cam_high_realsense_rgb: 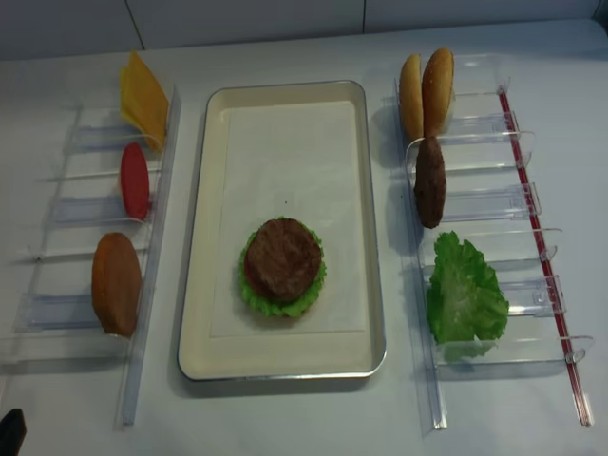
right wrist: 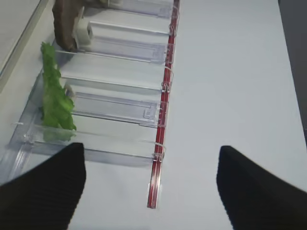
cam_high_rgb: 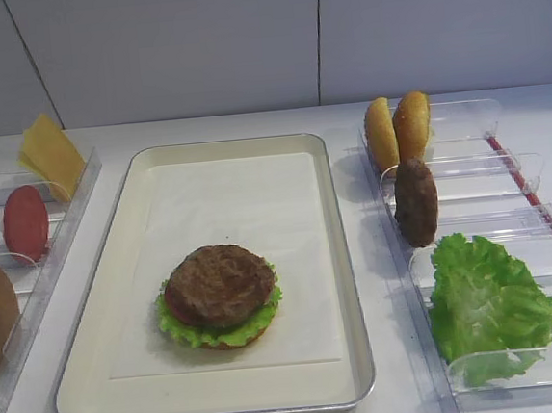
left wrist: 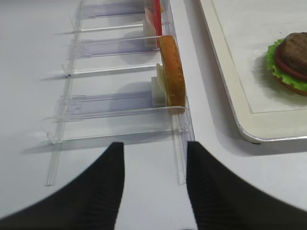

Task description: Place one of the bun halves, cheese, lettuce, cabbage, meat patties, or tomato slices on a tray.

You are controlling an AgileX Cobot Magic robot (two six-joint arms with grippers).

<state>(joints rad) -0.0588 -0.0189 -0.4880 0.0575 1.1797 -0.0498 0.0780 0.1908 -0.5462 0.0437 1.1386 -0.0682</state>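
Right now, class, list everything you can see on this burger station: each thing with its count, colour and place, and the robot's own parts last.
tray: one, cream with metal rim, centre.
stacked burger: one; brown patty over red tomato, green lettuce and a bun, on the tray.
cheese: one, yellow, left rack, far end.
tomato slice: one, red, left rack, middle.
bun half: one, brown, left rack, near end.
bun halves: two, golden, right rack, far end.
meat patty: one, dark brown, right rack, middle.
lettuce: one bunch, green, right rack, near end.
clear racks: two, flanking the tray.
left hand: black, open, empty.
right hand: black, open, empty.
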